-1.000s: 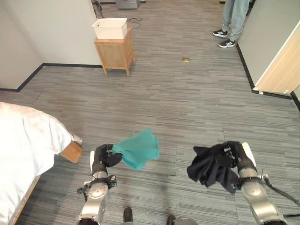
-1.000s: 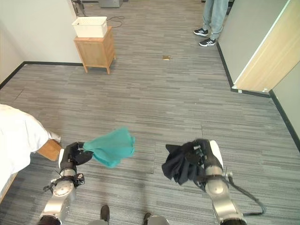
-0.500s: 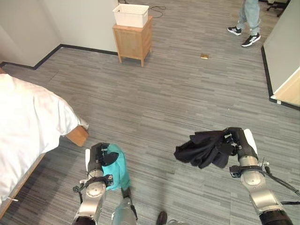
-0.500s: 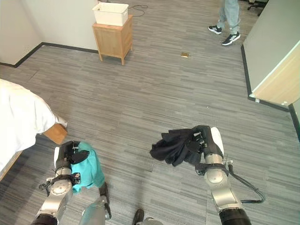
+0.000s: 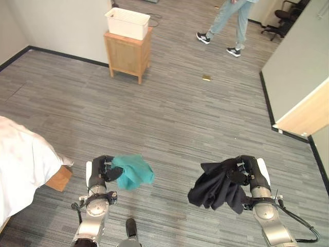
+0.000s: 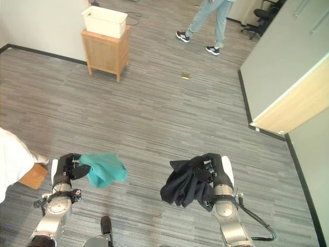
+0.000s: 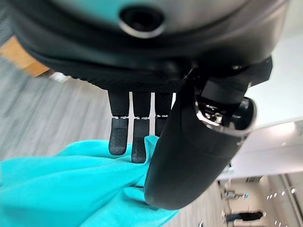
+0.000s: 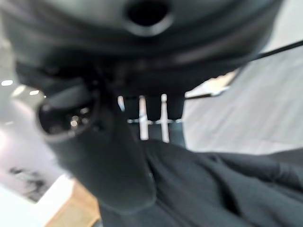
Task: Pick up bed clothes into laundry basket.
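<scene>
The robot's left hand [image 5: 101,172] pinches a crumpled teal cloth [image 5: 133,170] and its right hand [image 5: 249,174] clutches a bunched black garment [image 5: 215,186], both held clear of the grey plank floor [image 5: 169,113], likely for carrying to the white plastic laundry basket [image 5: 127,22] on a distant wooden cabinet [image 5: 126,54].

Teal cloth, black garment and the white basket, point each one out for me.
teal cloth [image 5: 134,171], left eye view, middle of the bunched fabric.
black garment [image 5: 213,190], left eye view, centre of the hanging folds.
white basket [image 5: 127,24], left eye view, its front wall, atop the wooden cabinet [image 5: 125,55].
</scene>
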